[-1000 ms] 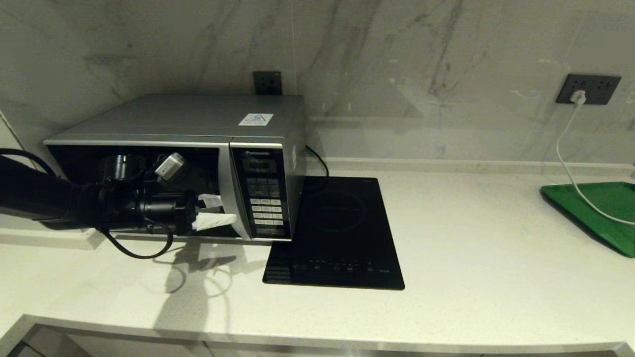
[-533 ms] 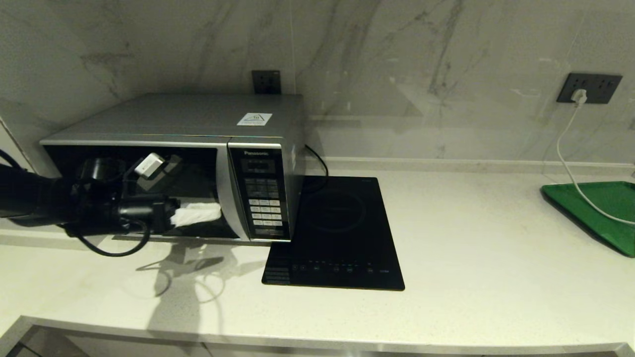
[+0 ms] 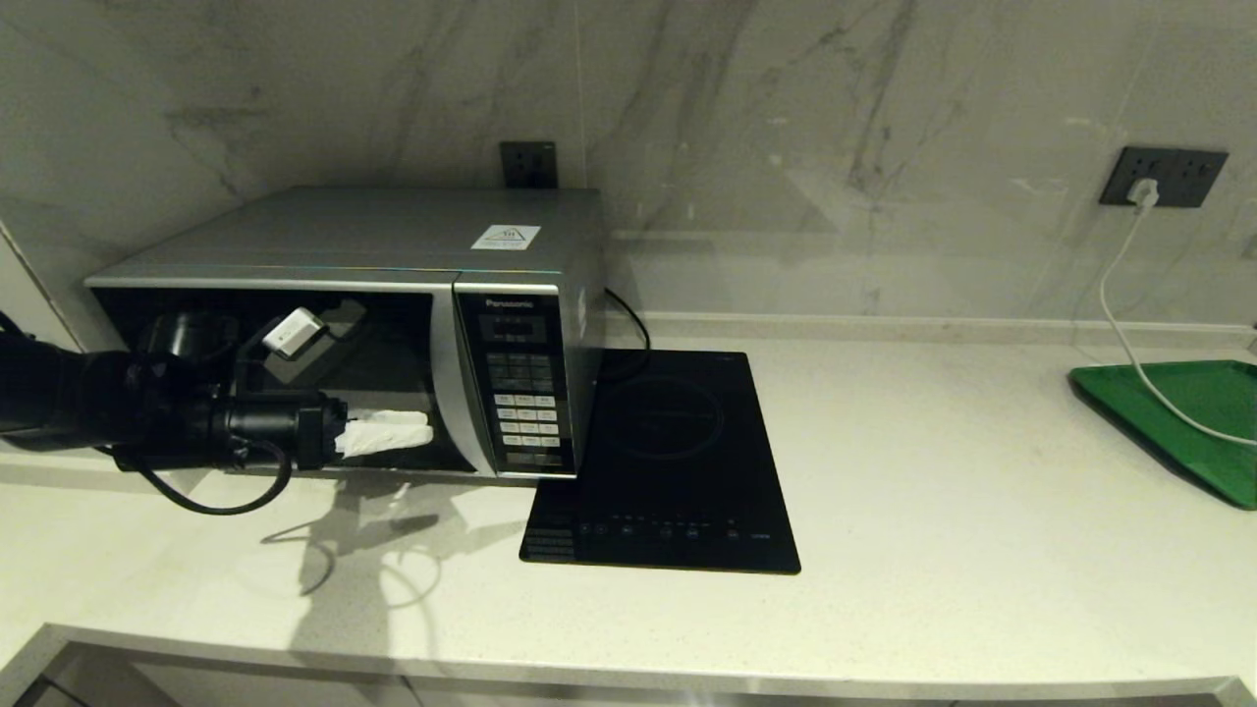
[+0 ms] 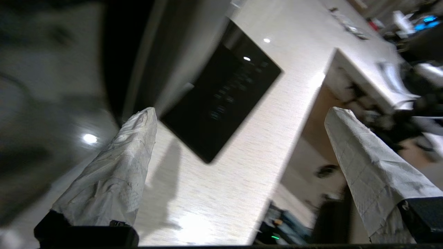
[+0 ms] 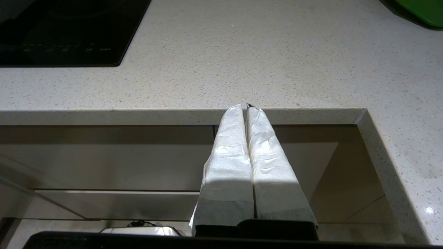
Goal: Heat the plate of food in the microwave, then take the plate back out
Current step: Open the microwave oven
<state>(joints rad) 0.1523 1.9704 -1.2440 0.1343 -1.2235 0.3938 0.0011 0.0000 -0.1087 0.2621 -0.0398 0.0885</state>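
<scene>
Facing silver microwave (image 3: 393, 295), dark door, left gripper (image 3: 412, 432) spread

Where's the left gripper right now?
In the head view, the left gripper is on the left, open, in front of the microwave door, beside its handle strip.

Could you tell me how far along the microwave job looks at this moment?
The microwave door appears shut, and no plate shows on the counter, so it is probably inside. The open left gripper hovers before the door, empty. The right gripper is parked above the counter edge. Taking the plate back out remains.
</scene>
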